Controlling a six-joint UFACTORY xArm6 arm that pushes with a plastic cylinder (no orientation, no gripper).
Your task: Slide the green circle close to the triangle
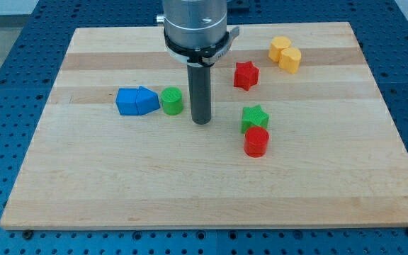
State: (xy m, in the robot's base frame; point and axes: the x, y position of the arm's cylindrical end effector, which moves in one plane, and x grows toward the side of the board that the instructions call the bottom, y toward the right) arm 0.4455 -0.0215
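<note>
My tip stands just right of the green circle, which touches the blue triangle.

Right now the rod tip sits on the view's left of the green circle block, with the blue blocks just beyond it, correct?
Not quite. The camera view shows my tip on the view's right of the green circle block, not its left. The blue blocks do sit just beyond the circle, on its left side.
</note>
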